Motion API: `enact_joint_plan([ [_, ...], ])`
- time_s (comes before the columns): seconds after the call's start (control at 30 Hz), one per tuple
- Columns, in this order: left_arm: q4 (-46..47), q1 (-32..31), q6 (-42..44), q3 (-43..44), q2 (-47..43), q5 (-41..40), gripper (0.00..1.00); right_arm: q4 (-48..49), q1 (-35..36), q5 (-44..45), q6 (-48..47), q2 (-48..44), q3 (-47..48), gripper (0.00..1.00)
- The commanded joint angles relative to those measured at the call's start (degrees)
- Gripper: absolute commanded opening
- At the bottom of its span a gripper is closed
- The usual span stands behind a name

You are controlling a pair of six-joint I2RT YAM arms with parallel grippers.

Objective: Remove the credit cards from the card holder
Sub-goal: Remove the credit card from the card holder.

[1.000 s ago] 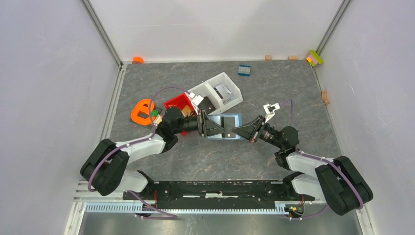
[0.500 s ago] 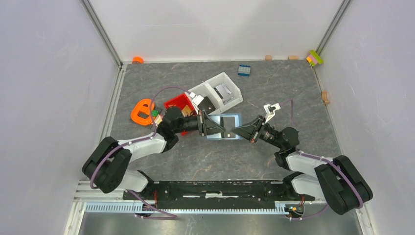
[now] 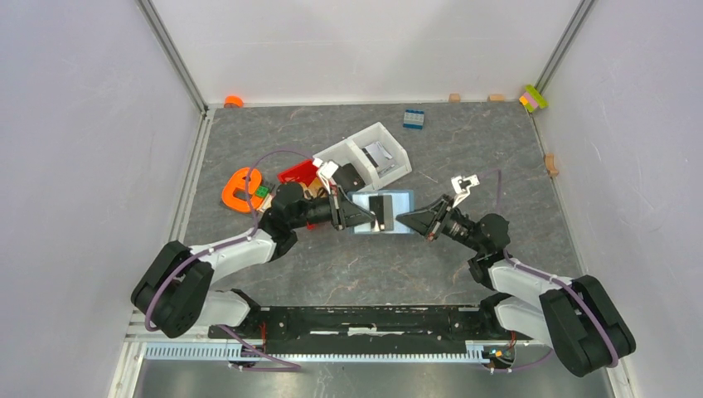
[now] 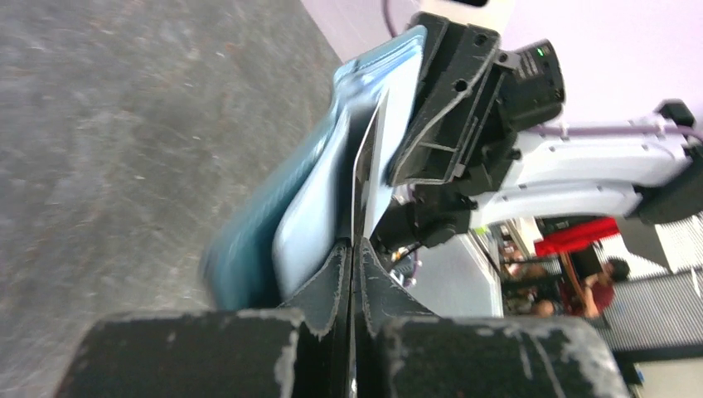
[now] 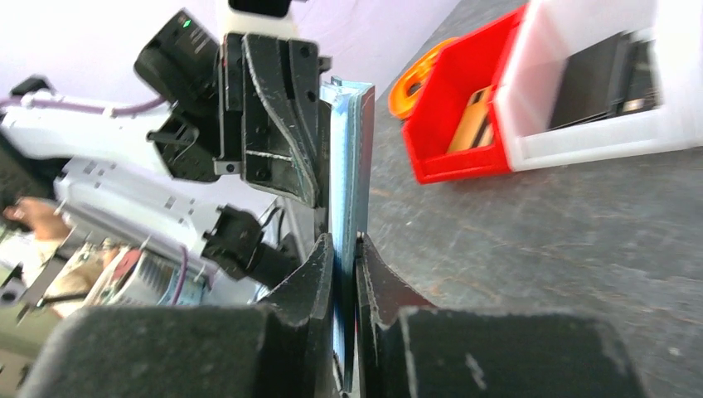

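The teal card holder [image 3: 396, 201] hangs open above the table's middle, held between both grippers. My right gripper [image 3: 401, 220] is shut on its right edge; in the right wrist view [image 5: 345, 240] the jaws pinch the teal edge [image 5: 352, 133]. My left gripper [image 3: 375, 218] is shut on a thin credit card [image 4: 358, 178], seen edge-on, standing between the holder's pale-blue inner leaves [image 4: 311, 215]; the jaws [image 4: 354, 245] are closed tight on it. From above the card [image 3: 380, 206] shows as a dark strip against the pale inside. Other cards are hidden.
A white bin [image 3: 391, 170] and a red bin [image 3: 295, 173] stand just behind the left gripper, an orange piece [image 3: 240, 189] to their left. A blue studded brick [image 3: 414, 118] lies farther back. Small blocks line the back wall and right edge.
The right gripper and the card holder have shifted slightly right. The left arm has drawn back slightly, its elbow lower and to the left. The left gripper has closed; the right grip is unchanged.
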Motion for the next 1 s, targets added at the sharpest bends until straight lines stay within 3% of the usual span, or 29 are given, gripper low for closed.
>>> enact_joint_plan([
  [0.0, -3.64, 3.36, 2.38, -0.86, -0.96, -6.36, 0.02, 1.8, -2.64, 0.74, -0.3, -1.45, -0.63, 0.06],
  [0.23, -3.38, 3.8, 1.88, -0.9, -0.69, -6.22, 0.02, 2.52, -3.63, 0.79, 0.26, -1.3, -1.13, 0.01],
  [0.37, -6.62, 4.06, 3.18, -0.93, -2.17, -8.56, 0.02, -10.01, -3.78, 4.26, -6.02, -3.17, 0.69, 0.01],
  [0.6, -15.82, 4.07, 7.04, -0.79, -6.99, -16.87, 0.02, -21.94, -3.76, 10.5, -12.27, -6.48, 2.13, 0.01],
  [0.97, -21.98, 4.08, 11.1, 0.46, -8.99, -23.64, 0.02, -22.41, -3.76, 10.7, -11.95, -6.54, 1.86, 0.0],
])
